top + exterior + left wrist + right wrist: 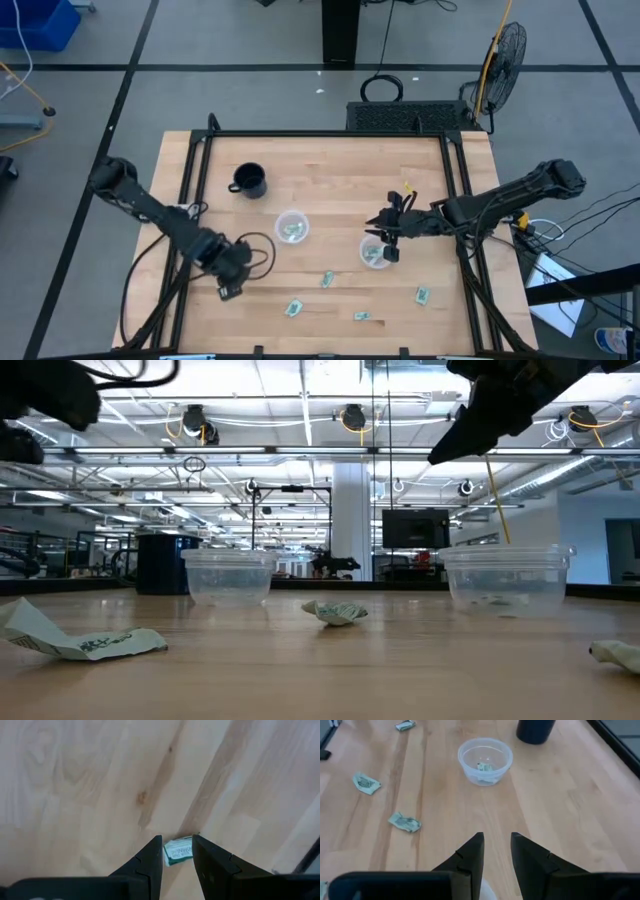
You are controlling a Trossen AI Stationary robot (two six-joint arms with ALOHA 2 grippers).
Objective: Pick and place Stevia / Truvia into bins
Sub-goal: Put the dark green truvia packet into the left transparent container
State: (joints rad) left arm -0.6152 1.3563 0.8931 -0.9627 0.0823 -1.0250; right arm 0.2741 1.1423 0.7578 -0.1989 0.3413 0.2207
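Hovering low over the bench (330, 160), the left claw (177, 851) straddles one Stevia packet (178, 851), fingers apart, the packet's long axis crossing the gap. The right claw (388, 237), empty with fingers parted, hangs above the right bin (374, 253).

An industrial lab hall: strip-lit open ceiling with pipes (300, 452) above the butcher-block table (330, 170), grey taped floor, a standing fan (503, 50) beside it.
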